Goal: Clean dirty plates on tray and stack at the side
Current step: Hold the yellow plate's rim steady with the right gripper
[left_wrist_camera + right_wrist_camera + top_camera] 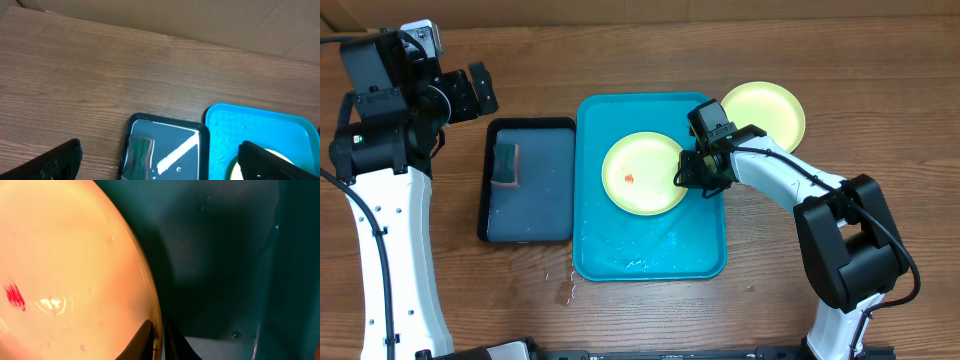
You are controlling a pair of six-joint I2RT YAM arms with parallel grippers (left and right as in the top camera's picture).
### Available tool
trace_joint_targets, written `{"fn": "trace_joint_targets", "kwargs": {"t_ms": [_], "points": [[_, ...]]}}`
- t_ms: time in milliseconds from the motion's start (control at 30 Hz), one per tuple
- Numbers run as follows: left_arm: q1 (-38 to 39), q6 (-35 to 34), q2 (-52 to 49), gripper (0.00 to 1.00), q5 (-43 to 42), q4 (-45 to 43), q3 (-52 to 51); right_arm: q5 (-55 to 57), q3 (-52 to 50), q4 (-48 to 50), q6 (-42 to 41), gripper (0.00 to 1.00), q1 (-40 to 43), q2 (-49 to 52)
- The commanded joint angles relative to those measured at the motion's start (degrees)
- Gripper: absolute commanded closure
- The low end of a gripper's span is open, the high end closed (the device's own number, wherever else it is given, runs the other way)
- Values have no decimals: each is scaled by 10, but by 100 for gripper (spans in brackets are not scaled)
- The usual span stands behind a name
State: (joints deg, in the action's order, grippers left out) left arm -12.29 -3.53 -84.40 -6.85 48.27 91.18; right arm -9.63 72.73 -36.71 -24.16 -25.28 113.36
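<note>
Pickup step, by my read. Wood table (pixel 770 300), wet patch (pixel 565 287) off the tray's near-left corner; cardboard (pixel 200 15) behind. Tray (pixel 650 255) holds one smeared dirty plate (pixel 640 175); second plate (pixel 765 110) just off its far-right corner. Right gripper (pixel 688 172) nipped on the dirty plate's right rim; left gripper (pixel 470 92) wide, empty, left of tray. Next probably needs a steady hold, then the sponge (pixel 507 163).

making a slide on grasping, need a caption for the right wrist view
Close-up: right jaws pinch the rim of a red-smeared yellow plate over the teal tray.

Left end effector (pixel 480 90) hangs wide open at far left — right end effector (pixel 690 172), arm stretched inward, pinches a plate (pixel 642 150) rim.
</note>
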Motion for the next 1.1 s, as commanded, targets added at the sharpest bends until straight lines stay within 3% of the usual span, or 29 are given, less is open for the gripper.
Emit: {"fn": "trace_joint_targets", "kwargs": {"t_ms": [0,167,333,700,833,1067], "points": [[3,-10,-4,0,-4,-1,3,5,-3,2,-1,89,-2,-11],[3,-10,-4,0,-4,-1,3,5,1,0,-1,75,-2,-11],[3,-10,-4,0,-4,-1,3,7,25,-25,-1,74,-2,-11],[3,-10,-4,0,-4,0,3,12,43,-43,-1,82,-2,-11],[3,-10,-4,0,-4,-1,3,12,43,-41,-1,93,-2,-11],[3,-10,-4,0,-4,-1,3,12,43,-41,-1,90,-2,-11]]}}
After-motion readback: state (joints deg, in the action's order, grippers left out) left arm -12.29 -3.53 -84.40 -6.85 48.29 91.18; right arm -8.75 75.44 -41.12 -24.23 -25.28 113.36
